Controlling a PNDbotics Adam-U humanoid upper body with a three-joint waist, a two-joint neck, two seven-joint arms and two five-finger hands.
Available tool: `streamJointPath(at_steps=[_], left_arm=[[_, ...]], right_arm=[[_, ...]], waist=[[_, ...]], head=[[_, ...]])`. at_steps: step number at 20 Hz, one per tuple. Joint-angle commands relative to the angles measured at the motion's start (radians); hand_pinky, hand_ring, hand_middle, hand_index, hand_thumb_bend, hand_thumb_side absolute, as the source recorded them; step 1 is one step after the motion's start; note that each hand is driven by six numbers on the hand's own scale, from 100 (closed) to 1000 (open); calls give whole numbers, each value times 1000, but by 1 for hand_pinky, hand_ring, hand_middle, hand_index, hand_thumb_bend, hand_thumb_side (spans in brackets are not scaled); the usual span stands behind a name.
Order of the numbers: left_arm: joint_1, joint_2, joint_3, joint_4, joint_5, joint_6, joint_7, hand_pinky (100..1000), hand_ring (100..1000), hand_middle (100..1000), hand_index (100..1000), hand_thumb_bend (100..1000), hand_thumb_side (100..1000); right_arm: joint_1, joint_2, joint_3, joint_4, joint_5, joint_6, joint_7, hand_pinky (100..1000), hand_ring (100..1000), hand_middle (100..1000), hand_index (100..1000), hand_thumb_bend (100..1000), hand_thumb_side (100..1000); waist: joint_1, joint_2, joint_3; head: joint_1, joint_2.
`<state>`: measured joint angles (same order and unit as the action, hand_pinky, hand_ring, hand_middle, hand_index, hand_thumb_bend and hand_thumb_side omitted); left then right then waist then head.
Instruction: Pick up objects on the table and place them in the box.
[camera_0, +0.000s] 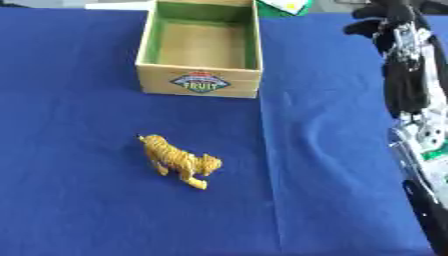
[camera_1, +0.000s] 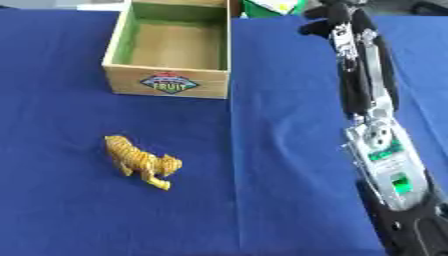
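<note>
The box (camera_0: 200, 49) stood empty on the blue desk (camera_0: 79, 210), the tiger (camera_0: 180, 160) lay untouched just in front of it, and the right hand (camera_1: 331, 21) hung right of the box, fingers apparently curled on nothing, so everything remained undone.

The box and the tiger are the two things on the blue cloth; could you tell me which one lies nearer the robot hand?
The wooden box, at the far side level with the right robot hand. The toy tiger stands much nearer the camera.
</note>
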<state>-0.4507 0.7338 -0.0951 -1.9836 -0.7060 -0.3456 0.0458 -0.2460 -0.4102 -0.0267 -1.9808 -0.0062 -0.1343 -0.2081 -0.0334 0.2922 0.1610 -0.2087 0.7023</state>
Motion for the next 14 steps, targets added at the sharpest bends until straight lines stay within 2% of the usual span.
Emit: streamJointPath(at_steps=[1,4,8,11,14], left_arm=[[-23,75,-66,-16,-24,-35,-77,566,614,626,877,100,705],[-48,130,-128,-16,10,-41,-169,578,638,654,892,100,702],[-91,211,-199,-16,63,-6,-251,589,666,677,906,100,718],[-132,226,-247,-16,79,17,-312,600,690,702,922,100,764],[-187,206,-285,-16,81,38,-406,605,701,715,925,100,781]], right_arm=[[-12,-28,1,-19,-6,-2,7,801,649,661,844,100,888],[-16,-31,5,-19,-8,-1,12,801,649,661,844,100,890],[-17,-35,11,-19,-11,0,18,801,649,661,845,100,888],[-18,-37,15,-19,-13,1,23,801,649,661,845,100,888],[-19,-37,17,-19,-16,2,26,802,649,661,845,100,888]], waist=[[5,-11,-2],[9,-8,-6],[15,-7,-9],[18,-8,-12],[19,-10,-15]], head=[[13,-15],[21,-18],[35,-21],[43,-22],[48,-22]])
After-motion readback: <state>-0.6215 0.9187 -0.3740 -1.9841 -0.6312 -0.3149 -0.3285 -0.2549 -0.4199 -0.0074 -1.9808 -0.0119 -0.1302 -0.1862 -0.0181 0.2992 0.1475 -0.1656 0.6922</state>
